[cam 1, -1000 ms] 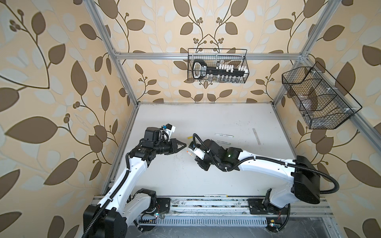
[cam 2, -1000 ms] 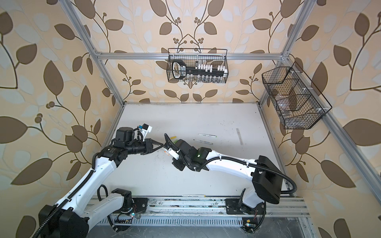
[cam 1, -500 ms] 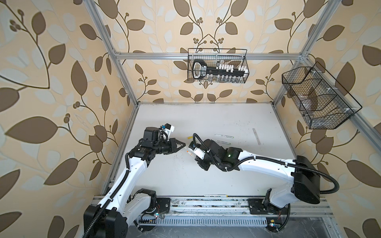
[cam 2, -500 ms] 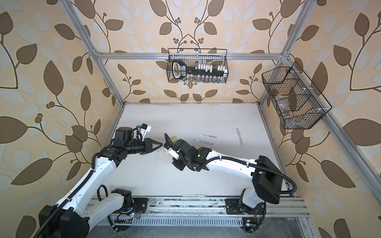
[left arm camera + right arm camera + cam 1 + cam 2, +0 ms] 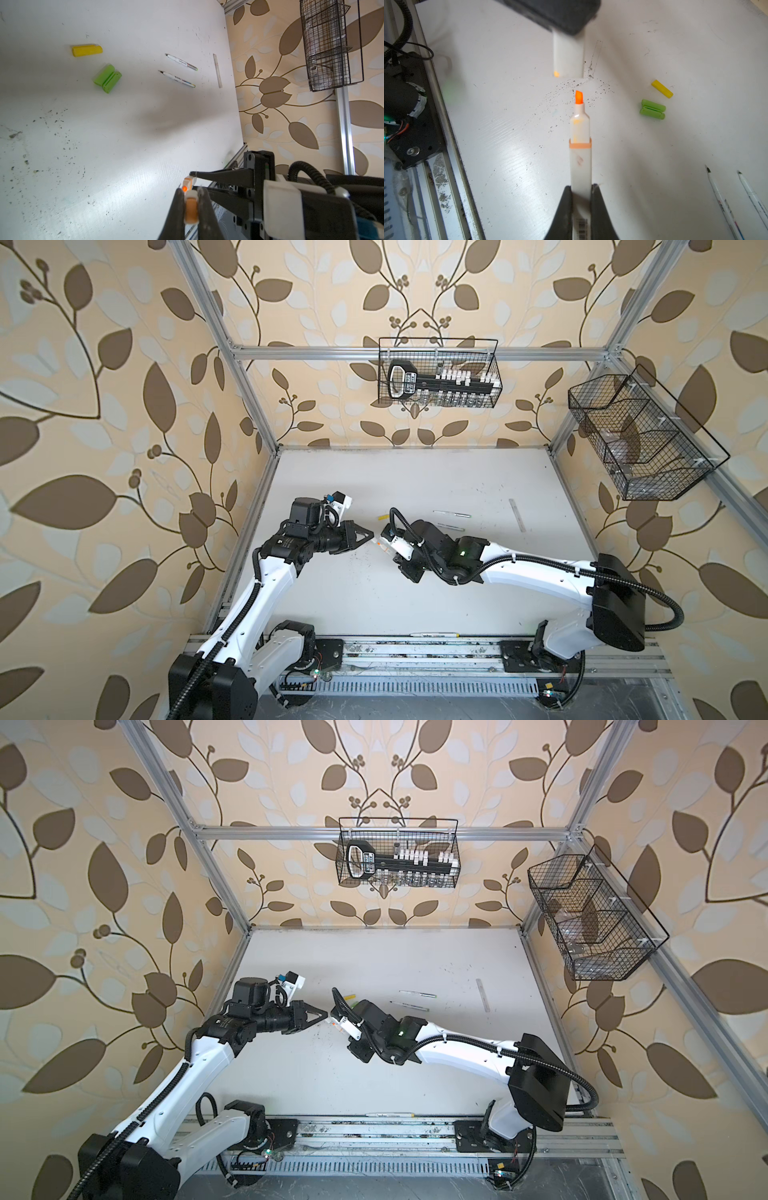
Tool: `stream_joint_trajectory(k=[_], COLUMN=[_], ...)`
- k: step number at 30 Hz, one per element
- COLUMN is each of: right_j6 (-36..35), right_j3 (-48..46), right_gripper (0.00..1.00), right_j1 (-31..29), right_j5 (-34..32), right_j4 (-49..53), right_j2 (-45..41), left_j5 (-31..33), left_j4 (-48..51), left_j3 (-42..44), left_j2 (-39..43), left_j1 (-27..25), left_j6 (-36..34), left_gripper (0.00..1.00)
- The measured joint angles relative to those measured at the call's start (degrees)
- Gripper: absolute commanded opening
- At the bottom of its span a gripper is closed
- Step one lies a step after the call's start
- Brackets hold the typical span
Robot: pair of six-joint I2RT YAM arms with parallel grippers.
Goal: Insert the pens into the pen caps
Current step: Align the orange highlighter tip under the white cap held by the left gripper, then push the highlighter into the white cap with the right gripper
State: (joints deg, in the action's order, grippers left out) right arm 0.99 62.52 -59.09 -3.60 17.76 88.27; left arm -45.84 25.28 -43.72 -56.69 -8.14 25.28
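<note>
Head-on, left tool (image 5: 371, 538) pinching pale cap (image 5: 568, 56) points at right tool (image 5: 581, 188) pinching orange-tipped pen (image 5: 580, 158).

Both arms reach inward, left gripper (image 5: 191, 192) and right gripper (image 5: 581, 189) clamped tight, tips nearly meeting.

back basket (image 5: 436, 339) and side basket (image 5: 665, 485) hang above the speckled table (image 5: 415, 481).

Smooth, faint sheen: white tabletop (image 5: 104, 135). Matt plastic: two bright green stubby caps (image 5: 104, 74), yellow stubby cap (image 5: 87, 50). Glossy plastic: white highlighter barrel (image 5: 581, 164). Translucent plastic: pale whitish cap (image 5: 568, 56).
</note>
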Motion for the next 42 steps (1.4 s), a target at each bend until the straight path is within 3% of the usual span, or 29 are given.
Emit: stream_joint_trajectory(k=[20, 42], right_j6=[-0.9, -2.1], right_j3=[1.6, 4.4], right_gripper=[0.1, 0.1], right_j1=[0.0, 1.0], right_j5=[0.2, 1.0], right_j4=[0.0, 1.5], right_j2=[-0.1, 1.9], left_j5=[0.8, -5.0], left_j4=[-0.3, -1.4], left_j3=[0.0, -0.3], left_j2=[-0.5, -4.9], left_j1=[0.0, 0.7], left_j6=[0.0, -1.4], left_gripper=[0.0, 0.0])
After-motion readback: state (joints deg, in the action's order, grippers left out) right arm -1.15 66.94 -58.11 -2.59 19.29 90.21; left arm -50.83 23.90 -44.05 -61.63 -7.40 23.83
